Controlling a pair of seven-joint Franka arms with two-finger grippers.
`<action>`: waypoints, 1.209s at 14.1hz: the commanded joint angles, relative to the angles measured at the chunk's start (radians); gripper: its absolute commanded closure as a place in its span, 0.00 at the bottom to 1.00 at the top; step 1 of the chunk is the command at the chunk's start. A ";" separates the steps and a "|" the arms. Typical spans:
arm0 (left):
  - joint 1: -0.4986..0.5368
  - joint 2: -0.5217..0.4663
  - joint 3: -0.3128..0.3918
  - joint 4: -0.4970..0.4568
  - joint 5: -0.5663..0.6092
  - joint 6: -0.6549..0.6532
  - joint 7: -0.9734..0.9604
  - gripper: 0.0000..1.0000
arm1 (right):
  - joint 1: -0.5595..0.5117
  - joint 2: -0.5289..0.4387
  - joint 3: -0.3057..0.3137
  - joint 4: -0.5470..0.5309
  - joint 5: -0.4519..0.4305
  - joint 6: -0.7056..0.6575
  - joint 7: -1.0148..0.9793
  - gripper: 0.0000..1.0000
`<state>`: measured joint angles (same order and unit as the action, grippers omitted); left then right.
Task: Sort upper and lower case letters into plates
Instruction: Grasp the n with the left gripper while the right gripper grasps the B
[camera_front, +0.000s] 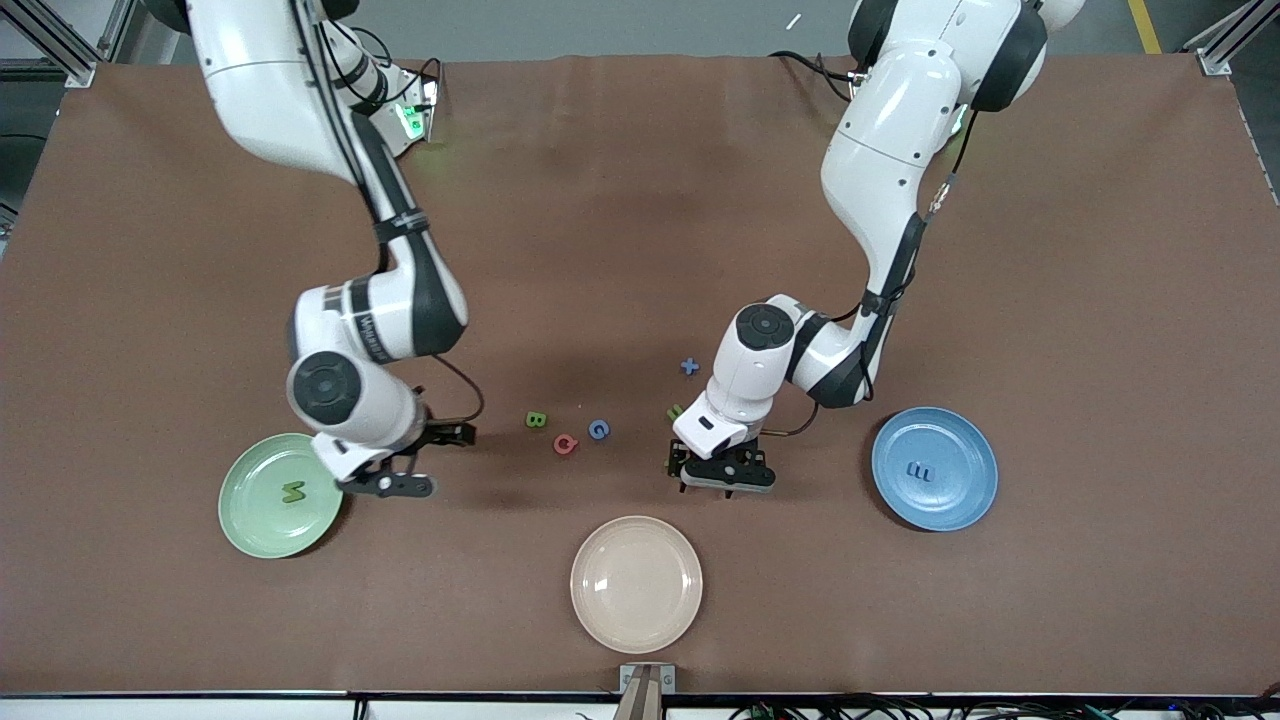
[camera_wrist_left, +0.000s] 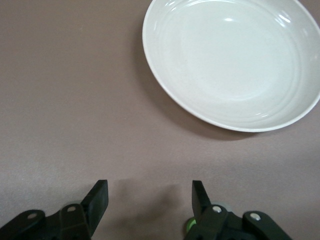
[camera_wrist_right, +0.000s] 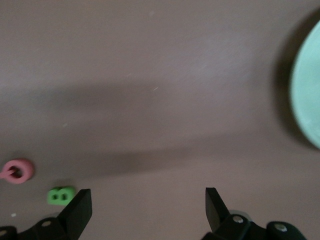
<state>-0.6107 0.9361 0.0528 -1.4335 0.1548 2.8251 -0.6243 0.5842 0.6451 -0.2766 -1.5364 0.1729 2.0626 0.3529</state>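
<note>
The pale green plate (camera_front: 250, 510) lies toward the right arm's end and holds a green letter M (camera_front: 293, 491). The blue plate (camera_front: 962, 490) lies toward the left arm's end and holds a blue letter (camera_front: 920, 470). On the cloth between them lie a green B (camera_front: 536, 419), a red Q (camera_front: 566, 444), a blue G (camera_front: 598, 430), a blue cross-shaped letter (camera_front: 689, 367) and a green letter (camera_front: 675, 411) partly hidden by the left arm. My right gripper (camera_front: 428, 461) is open and empty beside the green plate. My left gripper (camera_front: 725, 478) is open and empty over bare cloth.
A cream-beige plate (camera_front: 636, 583) lies empty nearest the front camera, and fills the upper right of the left wrist view (camera_wrist_left: 235, 60). The right wrist view shows the red Q (camera_wrist_right: 17, 171), the green B (camera_wrist_right: 61, 195) and the green plate's rim (camera_wrist_right: 307, 95). Brown cloth covers the table.
</note>
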 joint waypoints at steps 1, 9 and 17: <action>-0.021 0.006 0.007 0.039 0.019 0.002 0.005 0.25 | 0.075 -0.013 -0.007 -0.056 0.036 0.016 0.084 0.00; -0.043 0.050 0.010 0.084 0.016 0.002 0.185 0.33 | 0.172 0.045 -0.009 -0.116 0.137 0.181 0.139 0.00; -0.063 0.052 0.009 0.058 0.017 -0.022 0.202 0.47 | 0.190 0.096 -0.009 -0.117 0.137 0.280 0.258 0.04</action>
<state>-0.6636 0.9820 0.0532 -1.3805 0.1575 2.8209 -0.4294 0.7633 0.7448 -0.2755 -1.6426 0.2934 2.3315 0.5931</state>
